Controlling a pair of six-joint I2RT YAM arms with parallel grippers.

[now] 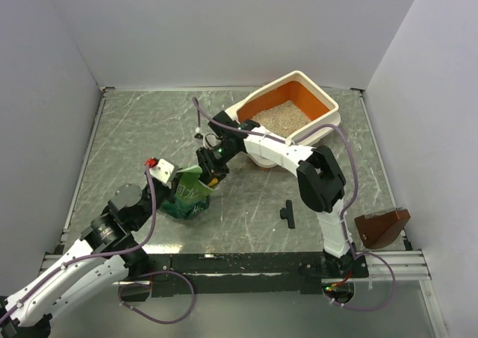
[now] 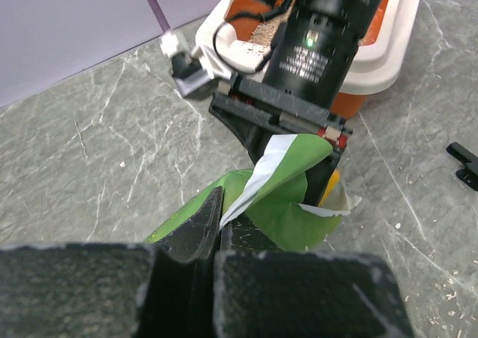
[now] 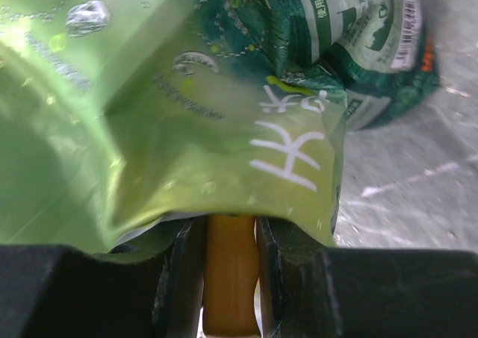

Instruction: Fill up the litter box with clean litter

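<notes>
The litter box (image 1: pixel 323 99), cream outside and orange inside, stands at the back right with beige clean litter (image 1: pixel 280 117) on its floor; it also shows in the left wrist view (image 2: pixel 388 51). A green crinkled bag (image 1: pixel 187 198) stands on the table's middle left. My left gripper (image 2: pixel 216 226) is shut on the bag's top edge (image 2: pixel 284 196). My right gripper (image 3: pixel 230 237) is shut on the handle of a yellow-orange scoop (image 3: pixel 230 278) that reaches into the bag's mouth (image 3: pixel 224 144); the scoop's bowl is hidden inside. In the top view the right gripper (image 1: pixel 212 172) is at the bag's opening.
A small black part (image 1: pixel 287 213) lies on the table right of centre. A brown scoop-like piece (image 1: pixel 382 227) sits at the right front edge. White walls close in the table on three sides. Loose grains lie near the front rail (image 1: pixel 246 257).
</notes>
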